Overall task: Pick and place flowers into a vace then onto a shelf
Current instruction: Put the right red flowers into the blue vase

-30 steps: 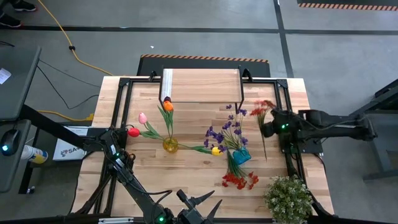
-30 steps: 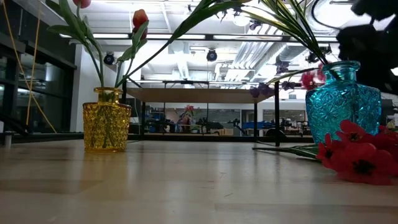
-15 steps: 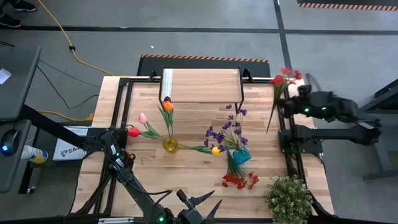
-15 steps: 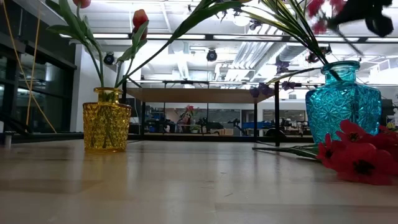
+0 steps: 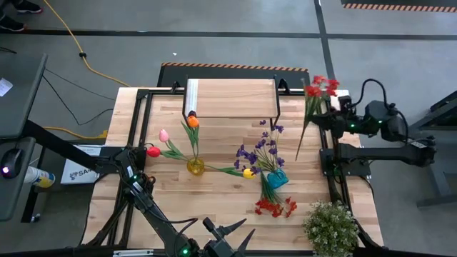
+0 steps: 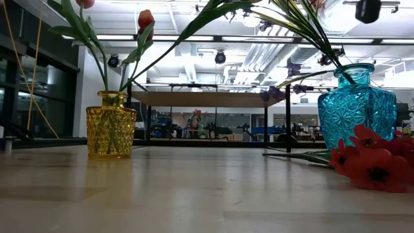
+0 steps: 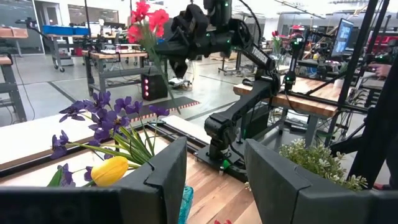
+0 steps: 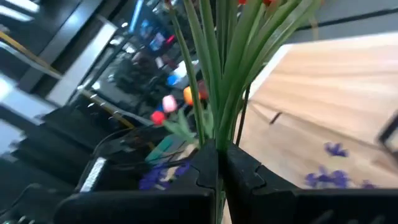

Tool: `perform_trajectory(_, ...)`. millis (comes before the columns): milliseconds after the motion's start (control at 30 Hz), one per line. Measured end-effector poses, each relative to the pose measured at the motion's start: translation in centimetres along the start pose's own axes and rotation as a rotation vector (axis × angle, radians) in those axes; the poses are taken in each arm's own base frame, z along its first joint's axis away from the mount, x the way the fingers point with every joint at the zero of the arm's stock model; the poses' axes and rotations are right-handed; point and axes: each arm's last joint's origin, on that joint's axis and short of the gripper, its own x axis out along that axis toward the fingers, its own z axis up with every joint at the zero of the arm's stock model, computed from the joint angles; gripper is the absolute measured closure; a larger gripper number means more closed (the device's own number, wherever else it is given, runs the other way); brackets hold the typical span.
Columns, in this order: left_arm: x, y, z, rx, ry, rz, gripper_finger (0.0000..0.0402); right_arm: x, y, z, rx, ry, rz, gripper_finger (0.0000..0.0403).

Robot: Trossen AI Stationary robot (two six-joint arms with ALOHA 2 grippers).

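Right gripper (image 5: 335,113) pinches a red spray (image 5: 319,87) (stems trailing nearward) above the table's far-right edge (image 5: 343,96).

Overhead, tabletop, wrist views share vases.

floor: grey concrete (image 5: 214,43) | yellow cable (image 5: 68,39) | ceiling strip lights (image 6: 194,39) | workbenches (image 7: 106,59)

Two vases (image 5: 196,166) (image 5: 278,178), one shelf (image 5: 232,98)
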Motion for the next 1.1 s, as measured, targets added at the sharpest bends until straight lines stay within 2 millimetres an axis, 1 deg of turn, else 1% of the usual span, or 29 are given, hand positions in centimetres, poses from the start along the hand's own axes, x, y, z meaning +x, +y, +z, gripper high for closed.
perform_trajectory(200,0.3,0.0,0.0,-0.001,-0.001,0.005,0.0206,1.8,-1.2,-1.5,0.041,0.053,0.070,0.0394)
perform_trajectory(333,0.7,0.0,0.0,-0.001,-0.002,0.012,0.0206,2.3,-1.4,-2.0,0.018,0.075,0.120,0.0399)
perform_trajectory(567,0.7,0.0,0.0,-0.001,-0.002,0.013,0.0206,2.3,-1.3,-2.0,-0.114,0.079,0.178,0.0395)
perform_trajectory(700,0.7,0.0,0.0,-0.001,-0.002,0.013,0.0206,2.3,-1.2,-2.1,-0.182,0.091,0.198,0.0399)
perform_trajectory(933,0.8,0.0,0.0,-0.001,-0.002,0.014,0.0206,2.1,-0.2,-2.9,-0.371,0.131,0.320,0.0394)
perform_trajectory(1100,1.1,0.1,0.0,-0.001,-0.003,0.021,0.0206,2.2,0.5,-3.6,-0.463,0.160,0.385,0.0399)
